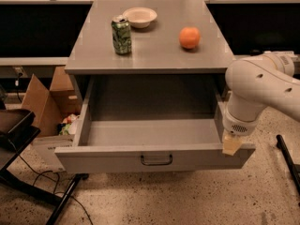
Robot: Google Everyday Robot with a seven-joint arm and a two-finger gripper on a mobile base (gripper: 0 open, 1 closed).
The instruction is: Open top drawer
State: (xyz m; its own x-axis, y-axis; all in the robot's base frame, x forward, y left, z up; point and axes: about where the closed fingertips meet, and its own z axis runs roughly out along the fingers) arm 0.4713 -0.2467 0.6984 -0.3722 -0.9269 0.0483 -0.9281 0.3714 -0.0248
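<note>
The top drawer (117,161) of the grey cabinet stands pulled far out toward me. Its plain grey inside holds nothing that I can see. Its small dark wire handle (156,161) sits at the centre of the front panel. My white arm comes in from the right. Its gripper (232,144) hangs at the drawer's front right corner, touching or just over the top rim of the front panel, well to the right of the handle. The lower drawers are hidden under the open one.
On the cabinet top (154,55) stand a green can (122,35), a white bowl (139,17) and an orange (189,37). A cardboard box (44,100) sits on the floor at the left. A dark stand base (16,139) is at the far left and a dark bar (287,156) at the right.
</note>
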